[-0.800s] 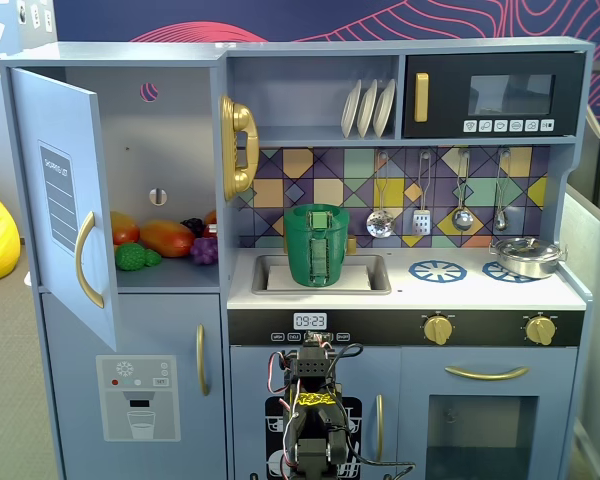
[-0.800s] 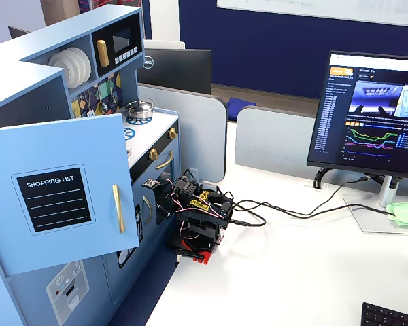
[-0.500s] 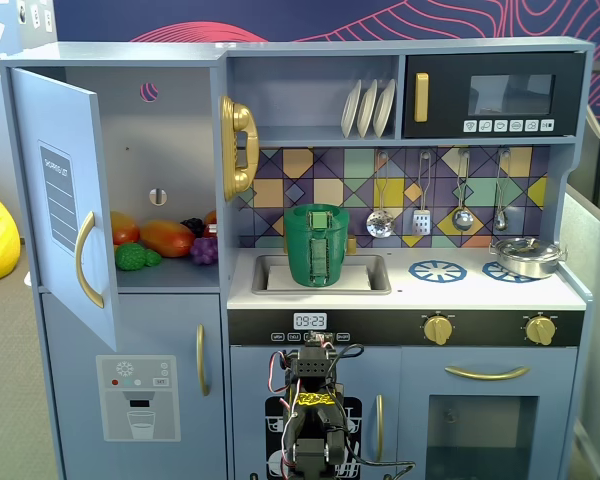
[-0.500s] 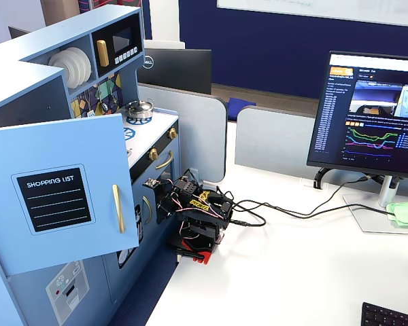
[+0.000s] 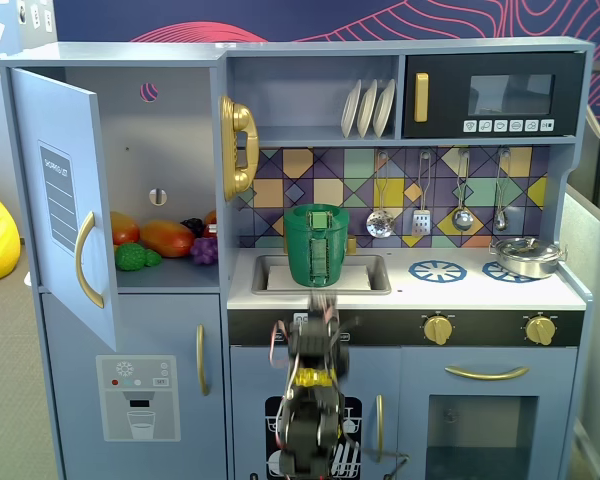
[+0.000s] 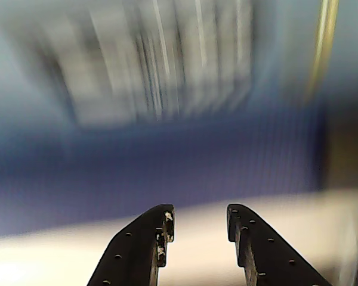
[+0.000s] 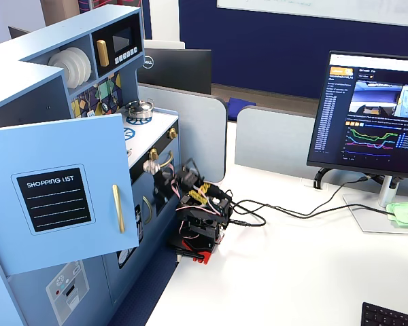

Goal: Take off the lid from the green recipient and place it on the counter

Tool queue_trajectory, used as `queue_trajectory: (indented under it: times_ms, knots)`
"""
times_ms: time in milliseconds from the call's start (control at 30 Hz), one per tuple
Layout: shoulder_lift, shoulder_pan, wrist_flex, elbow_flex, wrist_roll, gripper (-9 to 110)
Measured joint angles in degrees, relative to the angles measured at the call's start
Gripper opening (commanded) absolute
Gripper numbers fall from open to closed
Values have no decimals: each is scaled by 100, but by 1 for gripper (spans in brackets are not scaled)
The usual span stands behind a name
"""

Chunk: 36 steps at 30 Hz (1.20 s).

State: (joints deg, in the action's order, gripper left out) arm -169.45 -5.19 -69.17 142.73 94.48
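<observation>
- Wrist view showed the pincer [image 6: 198, 223] with its two black fingers parted and nothing between them; what lay beyond was motion-blurred, so no task thing could be made out there.
- The green recipient [image 5: 316, 245] stood upright in the recessed sink at the left end of the counter [image 5: 480, 290], the toy kitchen's tabletop, in a fixed view, its ribbed strip facing the front edge.
- The lid [image 5: 316, 209] appeared seated on top as a thin green rim; its knob could not be told apart at this angle.
- The arm [image 5: 315, 385] reached up to about the counter's front edge, close to the recipient.
- Handling, as a judgement: the lid looked like thin, stiff plastic, light and somewhat slick, not fragile. Its central knob would be the natural hold; a rim pinch might tip the light recipient.
- Counted in that fixed view: one green recipient, one lid, one silver pot [image 5: 526, 256] at the counter's back right corner, two blue burner prints, three white plates on the shelf.
</observation>
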Motion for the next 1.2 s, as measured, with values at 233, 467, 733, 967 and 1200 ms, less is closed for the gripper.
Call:
queue_trajectory:
  times_ms: [233,467,733,967,1200]
  knots:
    - [914,0,2285,-2127,79,28]
    - [1441,-44,3577,-2602,-62,39]
    - [2171,-53,3946,-3076,-53,38]
    - [2953,-53,3973,-3718,9,37]
    - [3612,-53,3973,-4131,114,35]
